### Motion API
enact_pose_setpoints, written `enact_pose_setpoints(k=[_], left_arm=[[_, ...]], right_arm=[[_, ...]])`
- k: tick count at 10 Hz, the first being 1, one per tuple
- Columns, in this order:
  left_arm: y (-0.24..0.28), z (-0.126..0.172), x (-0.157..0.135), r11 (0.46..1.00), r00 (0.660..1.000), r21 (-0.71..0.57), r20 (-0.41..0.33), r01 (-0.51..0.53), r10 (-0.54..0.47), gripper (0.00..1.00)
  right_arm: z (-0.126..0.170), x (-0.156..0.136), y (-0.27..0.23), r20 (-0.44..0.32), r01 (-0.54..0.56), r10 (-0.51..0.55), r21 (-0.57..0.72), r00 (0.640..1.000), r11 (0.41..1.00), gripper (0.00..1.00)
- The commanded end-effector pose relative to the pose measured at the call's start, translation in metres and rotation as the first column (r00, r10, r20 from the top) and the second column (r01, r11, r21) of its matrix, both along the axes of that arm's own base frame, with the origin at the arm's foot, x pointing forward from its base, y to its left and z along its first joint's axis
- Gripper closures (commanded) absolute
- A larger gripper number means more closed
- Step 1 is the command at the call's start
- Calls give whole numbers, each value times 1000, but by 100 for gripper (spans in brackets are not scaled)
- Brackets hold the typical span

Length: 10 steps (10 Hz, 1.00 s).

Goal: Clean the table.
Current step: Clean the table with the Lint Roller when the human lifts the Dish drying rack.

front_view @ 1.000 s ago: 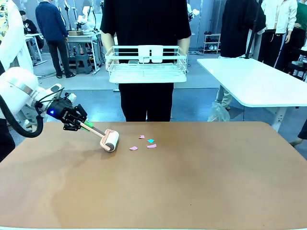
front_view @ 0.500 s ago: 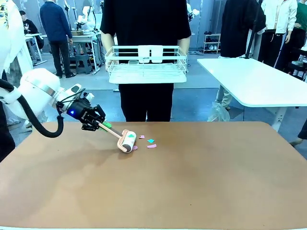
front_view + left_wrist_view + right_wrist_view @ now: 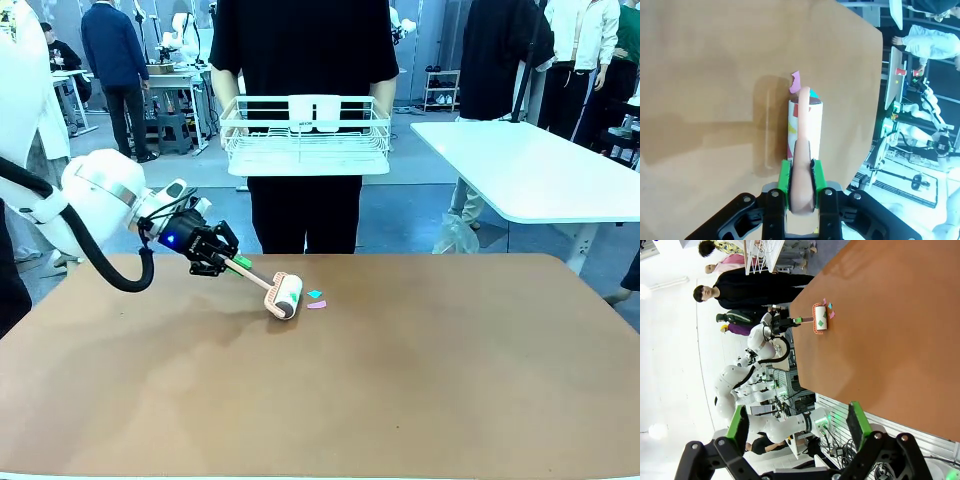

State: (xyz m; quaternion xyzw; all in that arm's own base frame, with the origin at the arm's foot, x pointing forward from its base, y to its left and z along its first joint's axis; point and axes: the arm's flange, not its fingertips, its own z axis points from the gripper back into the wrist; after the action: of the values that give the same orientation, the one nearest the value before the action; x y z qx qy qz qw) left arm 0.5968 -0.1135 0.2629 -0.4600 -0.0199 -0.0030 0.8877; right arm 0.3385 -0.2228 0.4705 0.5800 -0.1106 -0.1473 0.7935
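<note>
Bright, even indoor light; soft shadows; wrist views warp at edges.

Table (image 3: 420, 380): wide rectangular top, matte reddish-brown, thin pale edge, level, fills lower half of front frame. Small pink and teal scraps (image 3: 317, 304) left of centre, near far edge.

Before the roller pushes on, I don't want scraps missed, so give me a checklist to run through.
1. Grip, left gripper shut on lint roller handle: ok.
2. Drum resting on the table: ok.
3. Scraps all collected: not ok, teal scrap and pink scrap lie beside the drum.
4. Path beyond them unobstructed: ok.
5. Clearance, right gripper open, far from roller: ok.
6. Stickiness left on drum: cannot tell.
</note>
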Motion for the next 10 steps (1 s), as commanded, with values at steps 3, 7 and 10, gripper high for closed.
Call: enact_pose_setpoints(k=[3,7,10], left_arm=[[-38,-10,-2,995,995,34,34,-96,95,78],[-72,-10,-6,995,995,36,35,-91,90,78],[-102,-1,-2,998,997,21,49,-64,63,78]], right_arm=[[2,-2,0,14,-1,0,8,1000,1000,0],[2,-2,0,14,-1,0,8,1000,1000,0],[2,-2,0,14,-1,0,8,1000,1000,0]])
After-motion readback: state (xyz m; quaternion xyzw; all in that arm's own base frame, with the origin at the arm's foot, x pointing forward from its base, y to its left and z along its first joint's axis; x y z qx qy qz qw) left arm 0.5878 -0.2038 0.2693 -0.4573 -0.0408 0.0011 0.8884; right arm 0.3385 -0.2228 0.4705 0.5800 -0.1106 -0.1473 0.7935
